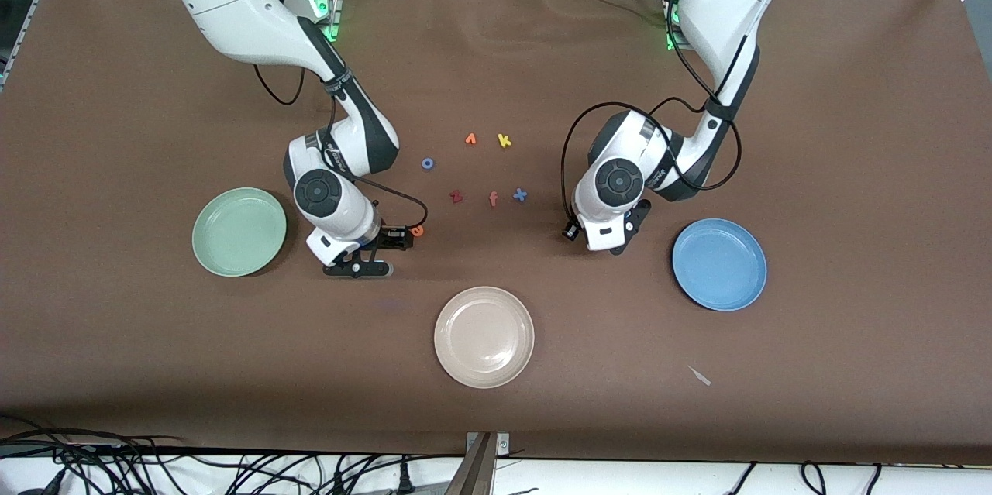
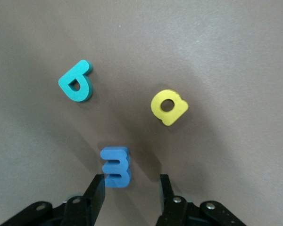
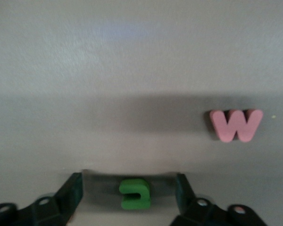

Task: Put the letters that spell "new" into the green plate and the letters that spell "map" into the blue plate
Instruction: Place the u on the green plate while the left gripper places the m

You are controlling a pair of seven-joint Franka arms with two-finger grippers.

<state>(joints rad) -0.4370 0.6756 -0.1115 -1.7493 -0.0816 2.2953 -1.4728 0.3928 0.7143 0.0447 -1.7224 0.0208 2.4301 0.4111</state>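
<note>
In the right wrist view, the green n [image 3: 135, 193] lies on the table between the fingers of my right gripper [image 3: 129, 178], which is open with a gap on each side. The pink w [image 3: 236, 125] lies a little past it. The orange e [image 1: 418, 230] rests beside the right gripper [image 1: 372, 255], which is low beside the green plate [image 1: 209, 247]. My left gripper [image 2: 130, 181] is open, and the blue m [image 2: 116, 166] sits at the tip of one finger [image 2: 96, 190]. The teal p [image 2: 76, 81] and yellow a [image 2: 169, 107] lie ahead. The left gripper [image 1: 618, 243] is low near the blue plate [image 1: 744, 286].
A beige plate [image 1: 457, 355] sits nearer the front camera, midway between the other two plates. Several stray letters lie mid-table: blue o [image 1: 427, 163], yellow k [image 1: 504, 140], dark red z [image 1: 456, 197], f [image 1: 493, 199], blue x [image 1: 520, 194]. A small white scrap [image 1: 700, 376] lies near the front.
</note>
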